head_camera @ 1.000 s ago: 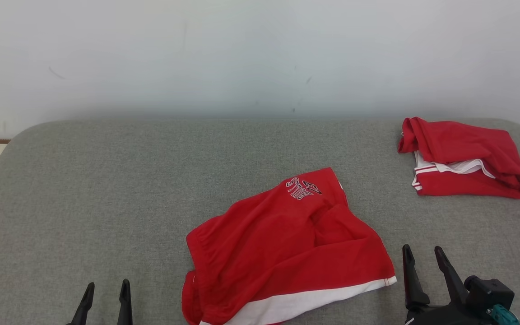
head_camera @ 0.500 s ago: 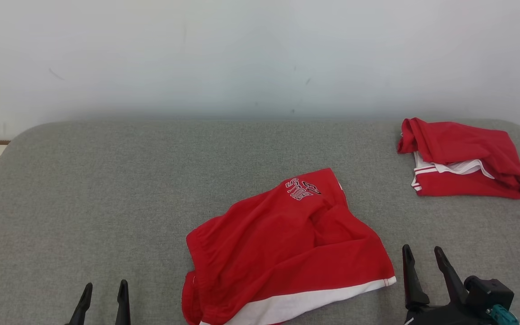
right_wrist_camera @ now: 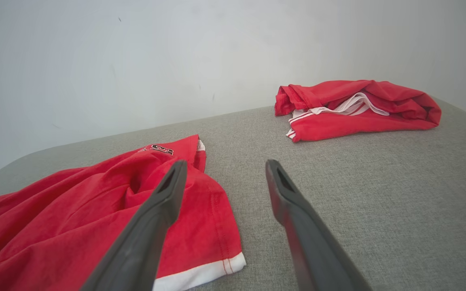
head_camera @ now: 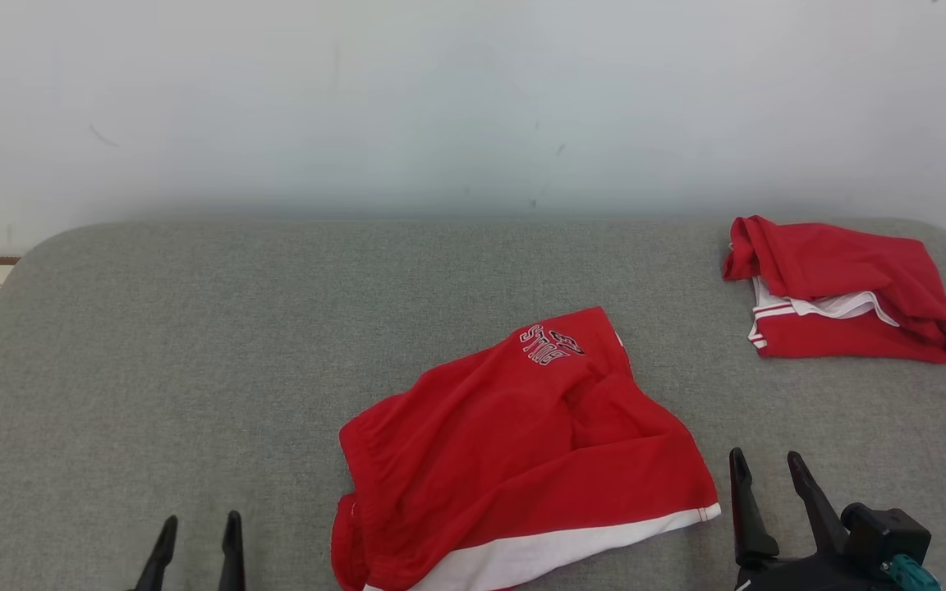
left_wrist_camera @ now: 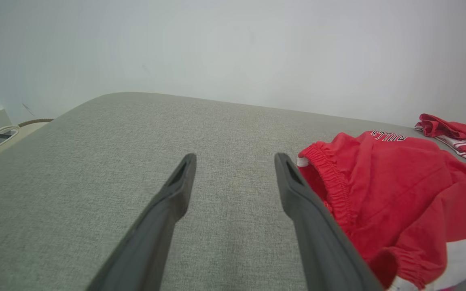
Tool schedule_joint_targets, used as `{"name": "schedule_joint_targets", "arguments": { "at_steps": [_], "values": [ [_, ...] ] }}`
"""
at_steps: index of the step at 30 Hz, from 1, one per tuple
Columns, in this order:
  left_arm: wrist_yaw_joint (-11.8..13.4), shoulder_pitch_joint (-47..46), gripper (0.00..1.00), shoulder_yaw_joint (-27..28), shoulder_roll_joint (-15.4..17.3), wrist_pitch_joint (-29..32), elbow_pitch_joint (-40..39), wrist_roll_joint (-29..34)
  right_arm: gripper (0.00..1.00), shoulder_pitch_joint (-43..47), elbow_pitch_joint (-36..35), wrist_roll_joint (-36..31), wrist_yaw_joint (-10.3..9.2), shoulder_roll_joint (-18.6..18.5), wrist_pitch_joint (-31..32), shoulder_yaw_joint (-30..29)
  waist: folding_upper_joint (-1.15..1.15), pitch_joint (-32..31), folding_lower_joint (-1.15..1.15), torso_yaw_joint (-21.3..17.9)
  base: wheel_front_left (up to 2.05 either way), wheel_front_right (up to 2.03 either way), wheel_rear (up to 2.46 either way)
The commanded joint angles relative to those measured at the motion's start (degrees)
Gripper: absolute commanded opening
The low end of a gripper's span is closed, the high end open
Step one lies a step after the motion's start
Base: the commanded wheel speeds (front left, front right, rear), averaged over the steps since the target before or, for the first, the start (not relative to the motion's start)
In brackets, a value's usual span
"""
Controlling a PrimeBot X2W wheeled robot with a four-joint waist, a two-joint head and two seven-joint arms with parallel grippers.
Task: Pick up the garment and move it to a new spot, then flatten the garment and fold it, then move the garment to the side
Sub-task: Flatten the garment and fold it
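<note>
There, the left jaws and the right jaws both stood apart, empty, above the grey cushion [head_camera: 194, 345]. Between them lay the crumpled red garment [head_camera: 522, 460], nearer the right jaws; a folded red garment [head_camera: 851, 263] sat far right.

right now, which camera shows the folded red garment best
The right wrist view: the folded red garment sits whole and largest, white stripes clear. The head view shows it whole but smaller; the left wrist view catches part at its right edge.

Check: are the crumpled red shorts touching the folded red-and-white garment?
No, grey fabric cushion separates the crumpled red shorts from the folded red-and-white garment.
</note>
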Motion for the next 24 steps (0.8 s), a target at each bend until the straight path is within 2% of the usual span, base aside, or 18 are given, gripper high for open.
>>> {"name": "schedule_joint_targets", "arguments": {
  "at_steps": [1, 8, 15, 19, 24],
  "values": [
    [-0.22, 0.68, 1.00, -0.34, -0.02, -0.26, 0.27, -0.13, 1.00, 0.26, 0.12, 0.18, -0.05, -0.18, 0.25, 0.20, 0.00, -0.03, 0.00, 0.02, 0.00, 0.00, 0.00],
    [-2.32, 2.01, 1.00, -5.20, -0.01, -0.26, 1.32, -0.16, 1.00, 1.28, 0.91, 0.69, -0.05, -0.97, 2.16, 0.98, 0.00, -0.64, 0.00, 0.59, 0.00, 0.00, 0.00],
    [-4.16, 3.83, 1.00, -14.26, 0.04, 1.31, 0.78, 0.89, 1.00, 2.11, 1.28, 1.24, -0.05, -3.00, 5.03, 1.52, 0.00, -0.55, 0.00, 1.66, 0.00, 0.00, 0.00],
    [-4.47, 4.02, 1.00, -17.89, 0.35, 2.00, 1.16, 0.10, 1.00, 1.68, 2.91, 1.66, -0.05, -4.52, 7.05, 2.55, 0.00, 0.00, 0.00, 1.93, 0.00, 0.00, 0.00],
    [-4.52, 1.82, 1.00, -19.34, 0.57, 1.62, 3.23, -1.02, 1.00, -0.07, 6.63, 1.89, -0.05, -5.36, 8.09, 4.22, 0.00, 0.73, 0.00, 1.59, 0.00, 0.00, 0.00]
  ]
}}
